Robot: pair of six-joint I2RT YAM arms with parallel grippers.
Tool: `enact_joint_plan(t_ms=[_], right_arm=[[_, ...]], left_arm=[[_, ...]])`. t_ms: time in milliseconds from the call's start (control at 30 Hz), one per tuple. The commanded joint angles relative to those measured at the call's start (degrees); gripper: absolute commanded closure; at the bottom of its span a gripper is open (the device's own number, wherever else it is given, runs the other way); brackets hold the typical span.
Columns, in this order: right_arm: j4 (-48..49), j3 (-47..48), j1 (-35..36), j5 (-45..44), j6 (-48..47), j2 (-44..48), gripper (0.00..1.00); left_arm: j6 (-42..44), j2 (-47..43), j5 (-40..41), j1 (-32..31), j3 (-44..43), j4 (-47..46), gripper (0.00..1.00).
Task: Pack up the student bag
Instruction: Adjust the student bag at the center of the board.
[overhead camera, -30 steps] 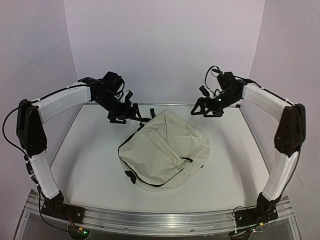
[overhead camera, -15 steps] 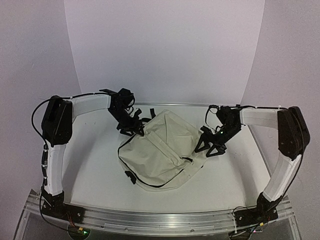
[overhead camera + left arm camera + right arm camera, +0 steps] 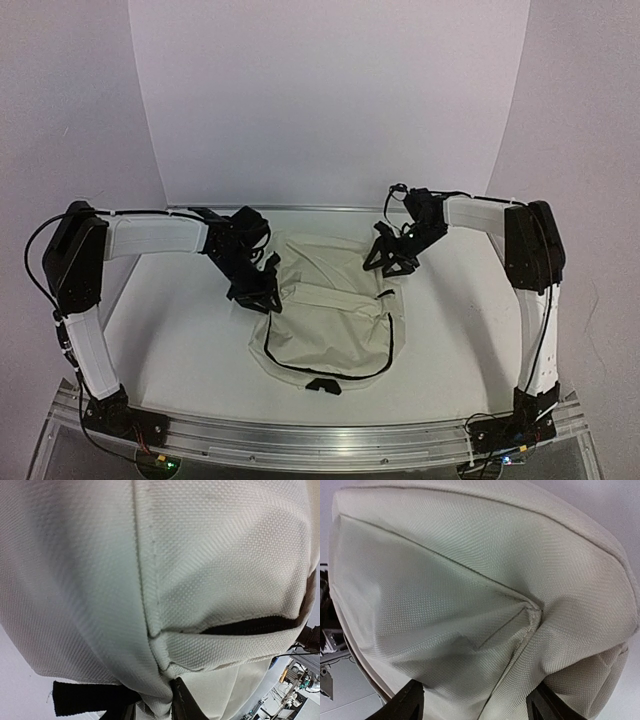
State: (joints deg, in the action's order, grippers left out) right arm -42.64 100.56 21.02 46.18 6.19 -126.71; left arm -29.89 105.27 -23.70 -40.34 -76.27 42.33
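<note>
We see both arms bent at the elbow, their white forearms reaching inward over the white table. The left gripper dips to the middle of the student bag's left side. The right gripper angles down at the bag's right far corner. The bag lies mid-table between the 2 grippers, its far edge drawn up towards them and its near part flat on the surface.

In the left wrist view, a fold of the bag's cloth sits pinched between the dark fingers, so we read that grip as clamped on the fabric. In the right wrist view, the 2 black fingers stand wide apart with the bag's bulk bulging between them. We cannot tell whether they press it.

The fabric is a cream, finely woven canvas, soft and creased, with stitched seams. A dark zipper slit opens along 1 panel, and a flat black webbing strap hangs beneath. A black buckle lies at the near edge.
</note>
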Motion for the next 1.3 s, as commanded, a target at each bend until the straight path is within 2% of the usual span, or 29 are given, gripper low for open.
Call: enact_joint_plan(t_ms=[0, 167, 233, 367, 533, 633, 700, 767, 800, 867, 967, 1000, 1067, 1267], right_arm=[[2.6, 2.5, 3.8, 1.9, -0.1, 0.4, 0.25], [2.2, -1.2, 1.0, -2.4, -0.9, 6.5, 0.16], [1.9, -3.5, 0.2, -4.7, -2.2, 9.6, 0.13], [1.7, -10.2, 0.4, -9.8, -4.8, 14.4, 0.03], [1.0, -14.2, 2.3, -10.6, -4.1, 11.9, 0.03], [1.2, -13.9, 3.5, -10.7, -4.5, 9.6, 0.04], [1.3, -12.7, 3.6, -10.4, -4.7, 7.4, 0.09], [1.3, -11.1, 3.7, -9.9, -5.2, 6.1, 0.16], [1.3, -9.8, 3.6, -9.5, -5.4, 5.5, 0.25], [1.3, -6.8, 3.6, -9.1, -5.6, 4.7, 0.43], [0.9, -1.2, 3.3, -8.1, -6.5, 4.1, 0.86], [0.8, 0.8, 3.1, -7.8, -7.4, 4.1, 0.96], [0.7, 5.1, 2.7, -6.7, -7.6, 4.1, 1.0], [0.7, 14.9, 2.1, -4.2, -6.6, 6.7, 1.0]], left_arm=[[-4.9, -2.9, 3.6, 0.2, 1.8, -2.5, 0.74], [-5.9, -2.6, 6.2, 1.9, -1.6, 0.0, 0.46], [-6.2, -2.6, 6.5, 2.6, -2.5, 0.6, 0.4], [-6.3, -1.3, 7.6, 3.4, -3.9, 2.4, 0.35], [-4.9, 4.3, 7.2, 3.5, -6.9, 4.0, 0.34], [-4.1, 7.2, 6.2, 3.4, -9.2, 3.9, 0.37], [-3.4, 8.8, 5.4, 3.4, -11.1, 3.8, 0.43], [-2.9, 10.1, 4.8, 3.4, -13.3, 3.9, 0.53], [-2.7, 10.6, 4.6, 3.4, -14.3, 3.8, 0.59], [-2.6, 11.3, 4.5, 3.5, -16.0, 3.8, 0.71], [-2.0, 12.1, 4.7, 3.5, -19.0, 3.8, 0.87], [-1.7, 12.1, 5.0, 3.5, -20.1, 3.8, 0.93], [-1.1, 12.0, 5.8, 3.9, -22.7, 4.2, 0.99], [2.7, 9.8, 10.3, 6.4, -33.3, 6.9, 1.0]])
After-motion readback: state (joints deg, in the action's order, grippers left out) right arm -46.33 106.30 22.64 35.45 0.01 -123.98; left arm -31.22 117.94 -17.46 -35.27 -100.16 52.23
